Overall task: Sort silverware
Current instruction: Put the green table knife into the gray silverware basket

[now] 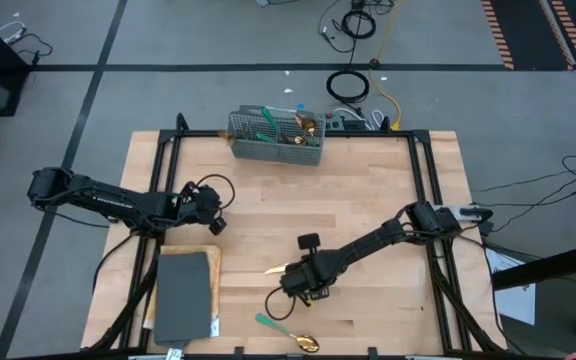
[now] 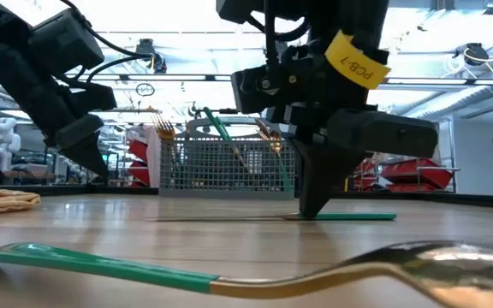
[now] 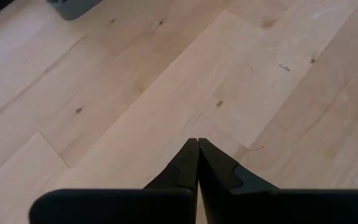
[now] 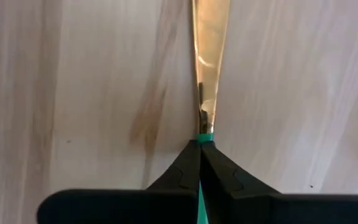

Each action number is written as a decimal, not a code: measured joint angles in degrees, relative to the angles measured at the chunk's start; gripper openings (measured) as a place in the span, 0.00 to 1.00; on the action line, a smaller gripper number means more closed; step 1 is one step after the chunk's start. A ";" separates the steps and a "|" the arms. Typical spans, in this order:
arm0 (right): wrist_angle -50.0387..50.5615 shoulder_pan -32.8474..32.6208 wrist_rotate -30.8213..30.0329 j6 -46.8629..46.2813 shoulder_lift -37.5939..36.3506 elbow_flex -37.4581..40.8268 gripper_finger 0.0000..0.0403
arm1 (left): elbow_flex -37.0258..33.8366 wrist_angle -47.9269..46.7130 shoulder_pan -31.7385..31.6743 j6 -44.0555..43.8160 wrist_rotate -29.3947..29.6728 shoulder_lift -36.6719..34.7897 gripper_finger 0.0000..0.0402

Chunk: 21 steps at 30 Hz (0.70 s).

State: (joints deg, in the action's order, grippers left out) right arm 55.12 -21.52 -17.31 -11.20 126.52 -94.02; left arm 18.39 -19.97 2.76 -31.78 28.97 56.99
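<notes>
Tabletop knife (image 4: 209, 56) pinched in right end effector (image 4: 199, 147).

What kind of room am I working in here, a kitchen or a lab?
Likely a robotics lab or workshop, not a kitchen: a wooden bench on a black frame, loose cables on taped grey flooring, and shelving with another white robot behind.

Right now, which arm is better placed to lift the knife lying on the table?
The right. Its gripper has its fingers shut on the knife where handle meets blade. The left gripper hangs shut over bare wood, far from it.
</notes>
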 joint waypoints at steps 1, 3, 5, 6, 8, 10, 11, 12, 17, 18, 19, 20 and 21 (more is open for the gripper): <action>-0.05 0.35 0.55 0.43 0.00 -0.02 0.00 | 0.00 0.00 0.00 0.62 0.00 -0.01 0.03; 0.06 0.95 0.76 0.74 -0.11 -0.06 0.00 | 0.00 0.00 0.00 0.88 0.00 0.00 0.03; 0.57 1.60 1.13 1.09 -0.37 -0.06 0.00 | 0.00 0.00 0.00 0.89 0.01 -0.01 0.03; 0.56 1.92 1.43 1.30 -0.52 -0.06 0.00 | 0.00 0.00 0.00 0.92 0.00 0.00 0.03; 0.75 2.48 2.72 1.94 -1.14 -0.06 0.00 | 0.00 0.00 0.00 1.05 0.00 -0.01 0.03; 0.93 2.71 2.73 2.51 -2.14 -0.06 0.00 | 0.00 0.00 0.00 1.12 0.00 -0.01 0.03; 0.86 2.82 2.73 2.77 -2.45 -0.06 0.00 | 0.00 -0.06 0.00 1.15 0.02 0.00 0.03; 0.78 2.86 2.53 2.97 -3.17 -0.06 0.00 | 0.00 -0.03 0.00 1.16 0.02 -0.02 0.03; -0.05 3.72 3.59 4.07 -5.55 -0.19 0.00 | 0.02 -0.08 0.00 1.20 0.19 -0.02 0.03; 0.01 4.02 5.44 4.47 -5.91 -0.19 0.01 | 0.02 0.00 0.00 1.22 0.22 -0.02 0.03; 0.08 4.31 7.97 4.81 -6.03 -0.19 0.02 | 0.00 -0.06 0.00 1.22 0.22 -0.02 0.03; 0.03 4.57 10.11 5.12 -6.14 -0.19 0.04 | 0.02 -0.07 0.00 1.22 0.24 -0.02 0.03; 0.07 4.79 11.53 5.45 -6.23 -0.19 0.06 | 0.02 -0.01 0.00 1.24 0.24 0.00 0.03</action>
State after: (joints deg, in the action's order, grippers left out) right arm 55.19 -16.73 -5.78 -5.75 120.29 -94.21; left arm 18.41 -19.98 2.76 -30.55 29.21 56.99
